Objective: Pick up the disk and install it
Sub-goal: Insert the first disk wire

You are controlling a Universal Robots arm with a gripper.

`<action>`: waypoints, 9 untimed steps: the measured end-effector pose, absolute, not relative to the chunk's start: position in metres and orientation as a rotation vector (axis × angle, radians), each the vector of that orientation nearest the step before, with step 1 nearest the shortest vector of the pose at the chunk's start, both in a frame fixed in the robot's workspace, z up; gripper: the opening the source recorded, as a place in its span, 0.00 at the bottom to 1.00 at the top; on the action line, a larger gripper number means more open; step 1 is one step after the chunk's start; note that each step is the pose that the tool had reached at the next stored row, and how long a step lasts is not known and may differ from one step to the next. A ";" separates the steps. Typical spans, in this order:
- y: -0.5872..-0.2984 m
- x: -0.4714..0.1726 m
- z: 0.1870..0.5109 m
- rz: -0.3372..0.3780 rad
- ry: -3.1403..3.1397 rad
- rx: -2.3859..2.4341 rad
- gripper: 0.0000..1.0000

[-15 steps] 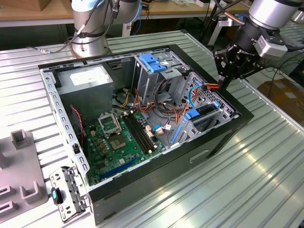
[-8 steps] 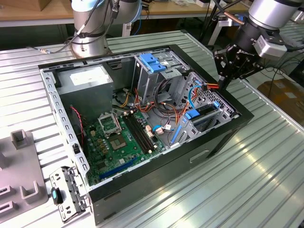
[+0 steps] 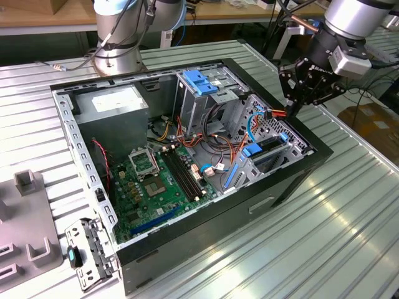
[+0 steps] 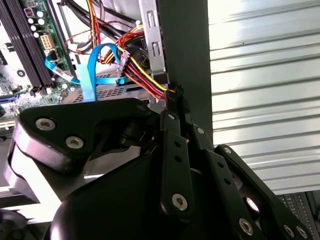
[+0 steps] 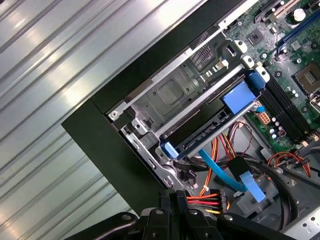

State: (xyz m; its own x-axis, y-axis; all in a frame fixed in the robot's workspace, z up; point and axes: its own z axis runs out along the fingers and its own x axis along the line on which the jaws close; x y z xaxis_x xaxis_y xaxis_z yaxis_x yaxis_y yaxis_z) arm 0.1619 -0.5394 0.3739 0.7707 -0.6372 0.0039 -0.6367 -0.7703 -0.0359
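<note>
Here, the flat black-and-silver disk with blue plastic side rails (image 5: 210, 127) is seen seated in the grey metal drive bay (image 5: 172, 95) of the open black computer case (image 3: 293, 180). Just above that bay, the black gripper (image 3: 292, 107) is closed on a red, yellow and black power cable (image 5: 202, 200), seemingly for connection.

The table (image 3: 349, 230) is ribbed metal, bright and glossy enough to throw white glare. The computer case (image 3: 293, 177) at centre frame has a matt black outer shell and bare, dull grey sheet-metal walls inside. The disk (image 5: 210, 127) shows dark metal with smooth blue plastic rails. The gripper (image 3: 293, 106) (upper right of the exterior view) is matt black metal with shiny screw heads.
</note>
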 end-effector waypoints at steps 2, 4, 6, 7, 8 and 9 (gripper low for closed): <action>-0.540 0.159 0.373 -0.025 1.068 -2.920 0.16; -0.539 0.159 0.373 -0.026 1.150 -2.889 0.16; -0.539 0.159 0.372 -0.027 1.193 -2.872 0.16; -0.539 0.159 0.372 -0.028 1.234 -2.855 0.16; -0.539 0.159 0.372 -0.028 1.265 -2.841 0.16; -0.539 0.159 0.371 -0.029 1.292 -2.829 0.16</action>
State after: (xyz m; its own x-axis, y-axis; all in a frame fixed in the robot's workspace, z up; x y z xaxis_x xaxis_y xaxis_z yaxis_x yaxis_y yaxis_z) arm 0.1586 -0.5395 0.3714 0.6547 -0.7559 0.0039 -0.7553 -0.6544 -0.0359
